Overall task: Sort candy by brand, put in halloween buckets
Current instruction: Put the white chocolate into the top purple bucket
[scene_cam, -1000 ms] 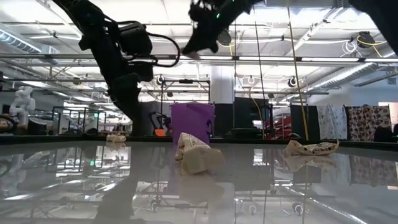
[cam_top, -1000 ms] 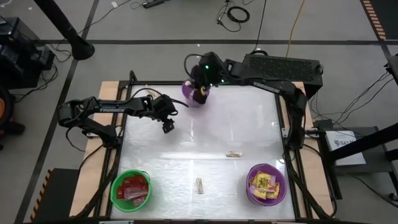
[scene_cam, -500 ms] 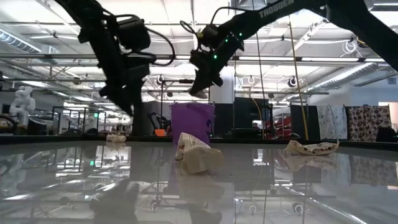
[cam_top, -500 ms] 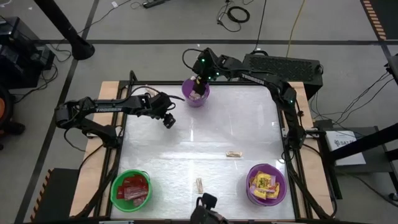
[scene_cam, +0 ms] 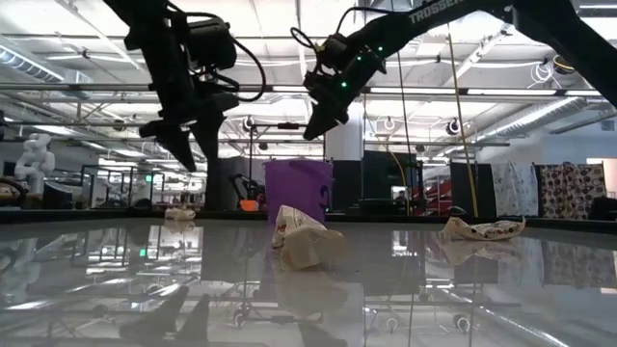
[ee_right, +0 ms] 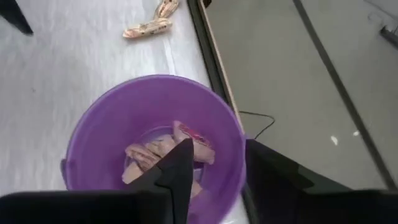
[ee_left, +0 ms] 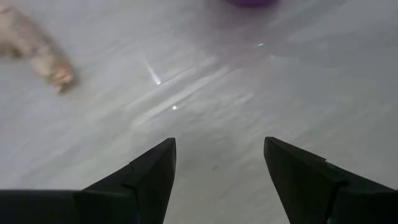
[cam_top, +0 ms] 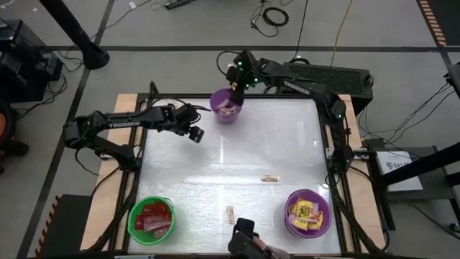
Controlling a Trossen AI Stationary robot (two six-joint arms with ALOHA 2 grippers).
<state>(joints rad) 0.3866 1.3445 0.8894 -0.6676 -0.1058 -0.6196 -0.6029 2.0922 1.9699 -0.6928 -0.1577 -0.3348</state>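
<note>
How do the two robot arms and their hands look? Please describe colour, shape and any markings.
Both arms are dark, slender and jointed, with white lettering along one link. The right arm carries small green lights near its wrist. The left hand and right hand each end in two dark, wedge-shaped fingers.

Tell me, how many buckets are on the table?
3: a green bucket at the near left corner, a purple bucket at the near right, another purple bucket at the far edge. None looks hidden.

purple bucket [scene_cam: 298,187] far centre | tan candy [scene_cam: 303,237] near | both arms raised
</note>
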